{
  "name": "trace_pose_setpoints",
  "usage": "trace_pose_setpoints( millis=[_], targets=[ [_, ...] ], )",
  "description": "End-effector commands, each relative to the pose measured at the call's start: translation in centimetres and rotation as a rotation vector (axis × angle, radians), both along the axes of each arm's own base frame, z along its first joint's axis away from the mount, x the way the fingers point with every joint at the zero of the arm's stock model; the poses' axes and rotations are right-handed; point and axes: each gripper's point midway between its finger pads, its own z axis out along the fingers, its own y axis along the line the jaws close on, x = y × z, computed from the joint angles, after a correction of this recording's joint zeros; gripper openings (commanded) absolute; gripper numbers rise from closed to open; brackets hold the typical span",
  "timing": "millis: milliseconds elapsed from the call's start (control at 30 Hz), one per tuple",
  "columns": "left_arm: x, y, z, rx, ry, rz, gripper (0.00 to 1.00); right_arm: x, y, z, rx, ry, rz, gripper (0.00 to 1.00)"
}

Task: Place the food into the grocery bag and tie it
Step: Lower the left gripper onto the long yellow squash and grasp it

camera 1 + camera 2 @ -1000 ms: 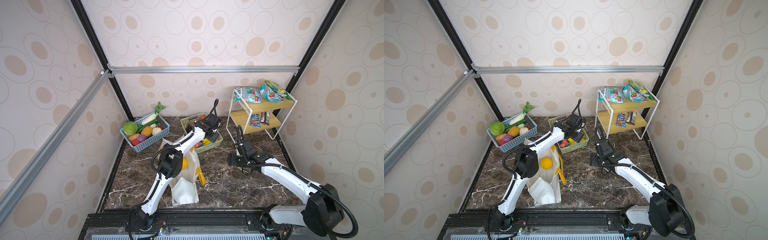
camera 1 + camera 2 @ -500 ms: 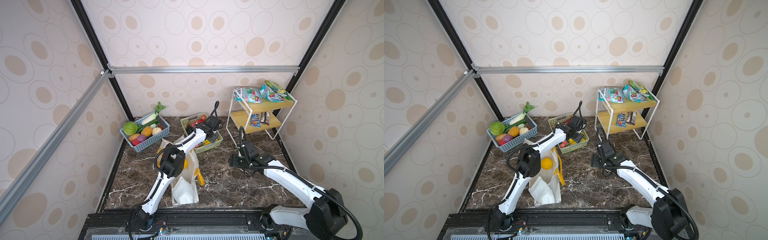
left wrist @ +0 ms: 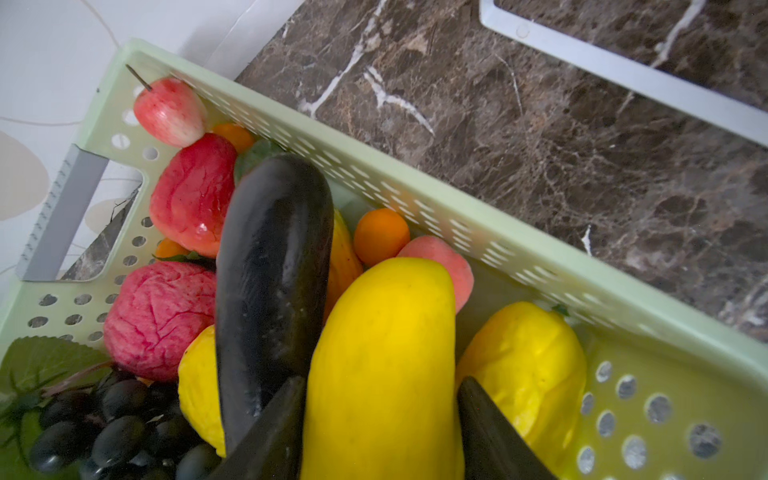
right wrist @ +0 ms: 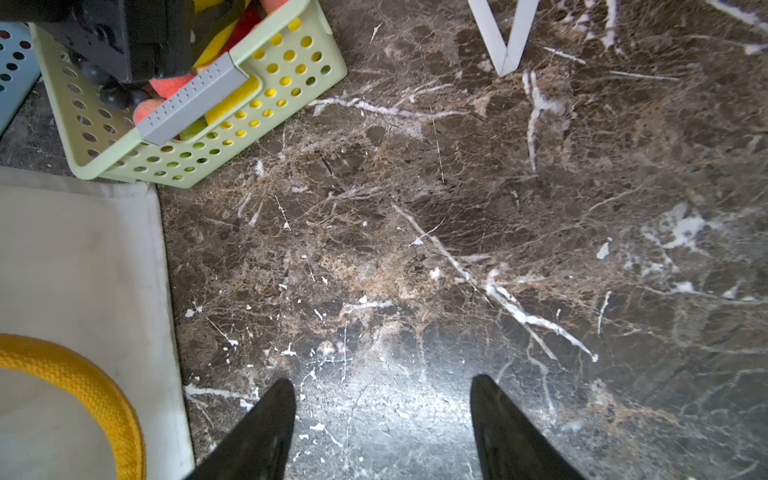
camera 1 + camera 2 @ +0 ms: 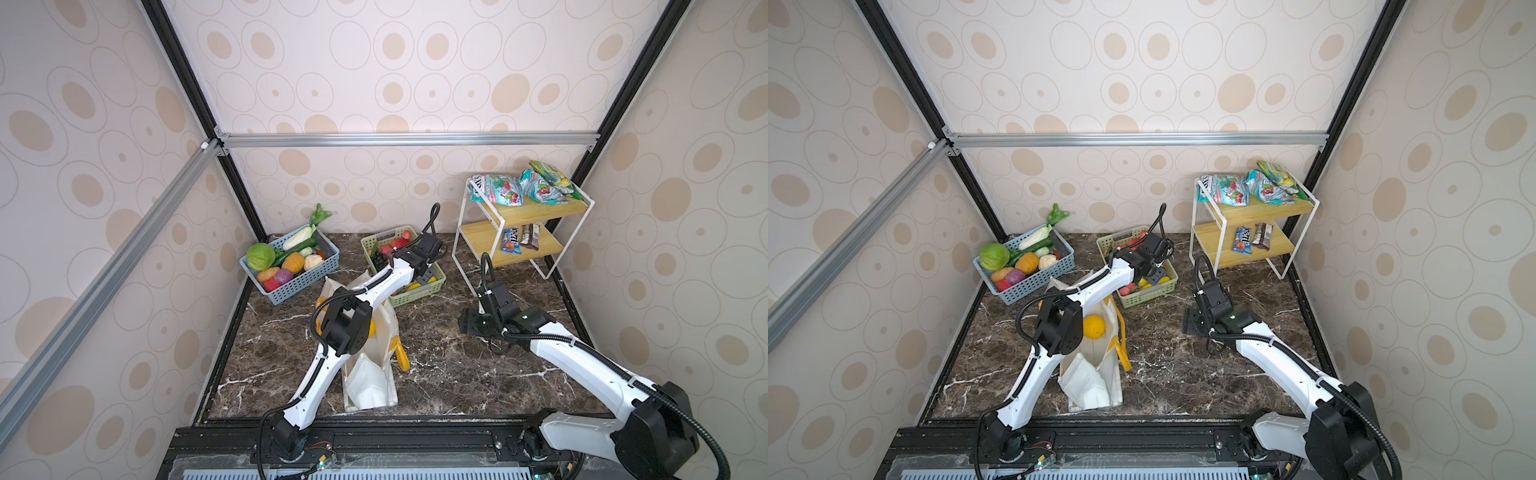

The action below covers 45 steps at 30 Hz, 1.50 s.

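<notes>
Fruit is what the left gripper (image 3: pixel 380 384) is after. It dips into the perforated green basket (image 3: pixel 419 199), black fingers either side of a long, smooth yellow fruit (image 3: pixel 382 328) lying against a glossy dark eggplant (image 3: pixel 270 270). Whether they pinch it yet, I cannot tell. The grocery bag (image 5: pixel 1094 386), limp cream cloth with woven yellow handles, sits mid-floor just beside that basket, an orange (image 5: pixel 1093 327) inside. The right gripper (image 4: pixel 382 384) hangs spread and empty over veined marble (image 4: pixel 457 208), probably waiting.
</notes>
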Motion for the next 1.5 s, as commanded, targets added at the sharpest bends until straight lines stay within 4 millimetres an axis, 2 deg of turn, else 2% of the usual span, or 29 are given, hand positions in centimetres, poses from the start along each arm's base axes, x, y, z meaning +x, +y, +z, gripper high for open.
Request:
trace_pose_setpoints(
  millis=[0,667,1167,1467],
  targets=[
    [0.8,0.4,0.3,0.034,-0.03,0.011,0.54,-0.7,-0.7,-0.3,-0.012,0.014,-0.018,0.7],
    [0.0,-0.2,5.7,-0.092,-0.07,0.018,0.54,-0.3,-0.3,-0.8,-0.003,0.018,-0.007,0.7],
    [-0.8,0.2,9.2,-0.179,-0.077,0.052,0.54,0.5,0.7,-0.8,0.016,0.021,0.017,0.7],
    [-1.2,0.6,10.4,-0.211,-0.077,0.066,0.54,1.0,1.3,-0.8,0.022,0.022,0.04,0.7]
  ],
)
